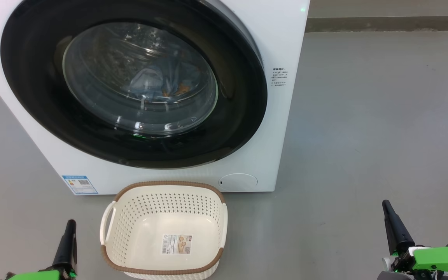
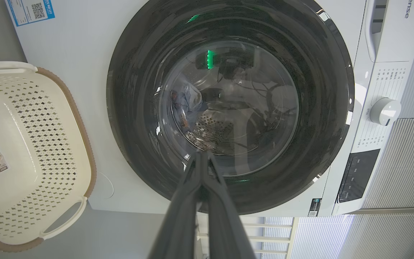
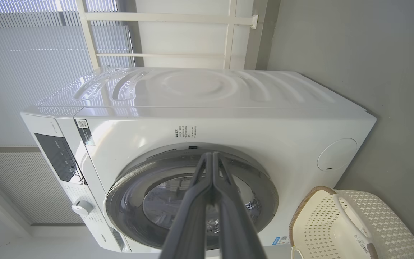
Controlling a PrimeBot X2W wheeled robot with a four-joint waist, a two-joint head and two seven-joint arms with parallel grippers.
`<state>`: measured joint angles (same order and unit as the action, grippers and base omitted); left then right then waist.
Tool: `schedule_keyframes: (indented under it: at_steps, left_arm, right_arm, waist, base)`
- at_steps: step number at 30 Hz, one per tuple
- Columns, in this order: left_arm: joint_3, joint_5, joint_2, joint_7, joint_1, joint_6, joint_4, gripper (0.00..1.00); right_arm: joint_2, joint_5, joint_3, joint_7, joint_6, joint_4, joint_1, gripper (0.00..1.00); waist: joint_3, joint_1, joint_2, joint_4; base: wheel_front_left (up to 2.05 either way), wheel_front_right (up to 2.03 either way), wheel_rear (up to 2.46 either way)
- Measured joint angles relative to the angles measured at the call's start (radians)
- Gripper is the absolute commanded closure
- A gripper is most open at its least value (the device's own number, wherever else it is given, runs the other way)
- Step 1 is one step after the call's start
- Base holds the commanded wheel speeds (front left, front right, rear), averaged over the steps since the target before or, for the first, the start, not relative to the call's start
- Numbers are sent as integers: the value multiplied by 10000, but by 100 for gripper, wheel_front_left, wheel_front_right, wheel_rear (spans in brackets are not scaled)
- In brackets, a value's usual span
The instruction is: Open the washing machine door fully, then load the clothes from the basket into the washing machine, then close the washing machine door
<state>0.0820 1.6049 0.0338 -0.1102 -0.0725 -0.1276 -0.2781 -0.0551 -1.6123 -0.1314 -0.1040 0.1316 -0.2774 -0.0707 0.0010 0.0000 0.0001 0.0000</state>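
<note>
Left gripper (image 1: pixel 70 223) closed, near basket (image 1: pixel 164 186)

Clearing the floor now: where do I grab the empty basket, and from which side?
Probably grip the cream-white perforated plastic basket by its left side handle, an open loop standing clear of the wall. Come from the left with the left tool, which is nearest.

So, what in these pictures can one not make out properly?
1. Head view: the clothes lie behind the glass of the washing machine door; reflections blur them, and no cream garment can be told.
2. Head view: the top of the washing machine is cut off by the upper edge.
3. Head view: the print on the label in the basket is too small.
</note>
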Motion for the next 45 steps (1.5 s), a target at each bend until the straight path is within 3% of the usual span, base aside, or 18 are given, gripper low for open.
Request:
schedule_keyframes:
  at_steps: [45]
  left_arm:
    - [2,0,0,0,0,-2,2,100]
  right_arm:
    - [33,0,-40,-2,2,0,0,100]
  waist:
    - [0,0,0,0]
  base:
    - [0,0,0]
